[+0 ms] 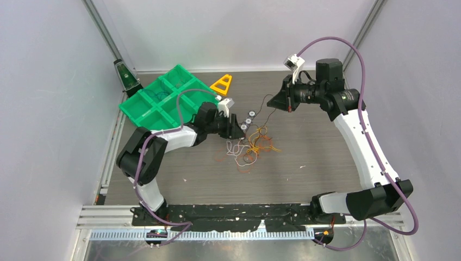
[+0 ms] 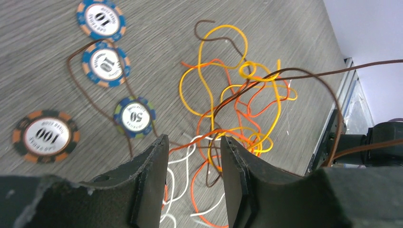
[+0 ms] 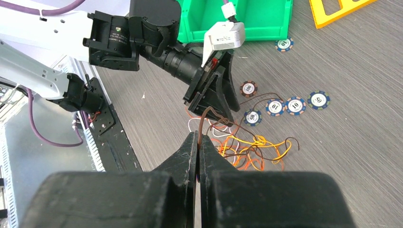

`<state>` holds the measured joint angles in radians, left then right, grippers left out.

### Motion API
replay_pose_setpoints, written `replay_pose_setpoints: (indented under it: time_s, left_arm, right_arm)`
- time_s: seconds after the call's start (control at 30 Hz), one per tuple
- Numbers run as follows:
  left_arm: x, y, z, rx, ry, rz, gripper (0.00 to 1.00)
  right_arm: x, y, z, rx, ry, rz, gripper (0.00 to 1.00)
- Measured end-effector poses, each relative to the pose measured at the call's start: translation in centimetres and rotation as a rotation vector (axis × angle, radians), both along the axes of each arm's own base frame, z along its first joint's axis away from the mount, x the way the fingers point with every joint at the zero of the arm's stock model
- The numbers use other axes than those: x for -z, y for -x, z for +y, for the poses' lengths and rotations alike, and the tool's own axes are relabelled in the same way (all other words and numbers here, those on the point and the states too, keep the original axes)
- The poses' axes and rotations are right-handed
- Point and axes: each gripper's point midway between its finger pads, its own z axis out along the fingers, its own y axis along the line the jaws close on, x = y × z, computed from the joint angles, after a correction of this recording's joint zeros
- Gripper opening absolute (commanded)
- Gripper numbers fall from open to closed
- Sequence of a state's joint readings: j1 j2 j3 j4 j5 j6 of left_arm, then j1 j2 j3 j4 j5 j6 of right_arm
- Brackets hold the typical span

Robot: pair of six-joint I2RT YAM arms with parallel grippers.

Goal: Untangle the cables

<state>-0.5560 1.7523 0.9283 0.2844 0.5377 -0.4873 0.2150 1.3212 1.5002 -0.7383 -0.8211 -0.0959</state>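
The cables (image 1: 253, 147) lie in a loose tangle of orange, yellow, white and brown wire mid-table. My left gripper (image 1: 237, 132) hovers low at the tangle's left edge. In the left wrist view its jaws (image 2: 192, 140) stand apart, with orange, white and brown loops (image 2: 237, 104) lying between and beyond them. My right gripper (image 3: 198, 135) is shut on one brown cable (image 3: 205, 116). That gripper (image 1: 288, 106) is raised at the back right, and the brown cable (image 1: 266, 111) runs from it down into the tangle (image 3: 252, 149).
Several poker chips (image 1: 248, 119) lie just behind the tangle, close to my left gripper's fingers (image 2: 46, 135). A green compartment bin (image 1: 163, 98) stands at the back left. A yellow triangle (image 1: 222, 84) lies beside it.
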Motion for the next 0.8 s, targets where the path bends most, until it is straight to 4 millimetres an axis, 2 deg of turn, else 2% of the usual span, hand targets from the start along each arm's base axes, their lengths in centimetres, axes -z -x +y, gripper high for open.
replay_pose_setpoints:
  time_s: [0.2,0.37,0.47,0.63,0.77,0.8]
  left_arm:
    - [-0.1,-0.3,-1.9,0.040,0.017,-0.008,0.46]
    - [1.2,0.1,-1.9,0.063,0.000,0.018,0.55]
    - [1.7,0.3,-1.9,0.077,-0.018,0.025,0.54]
    - [2.2,0.4,-2.0,0.112,-0.031,0.019,0.31]
    - [2.1,0.6,-2.6,0.160,-0.040,-0.003,0.01]
    - [1.9,0.6,-2.8,0.173,-0.040,-0.010,0.00]
  right_arm:
    - [0.1,0.1,-0.1,0.000,0.004,0.004,0.06]
    - [0.4,0.2,-0.4,0.008,0.008,0.019,0.05]
    - [0.5,0.1,-0.8,0.019,0.010,0.027,0.05]
    - [0.7,0.1,-1.2,0.027,0.017,0.036,0.05]
    - [1.1,0.0,-1.3,0.022,0.029,0.034,0.05]
    - [1.2,-0.1,-1.4,0.019,0.035,0.030,0.05]
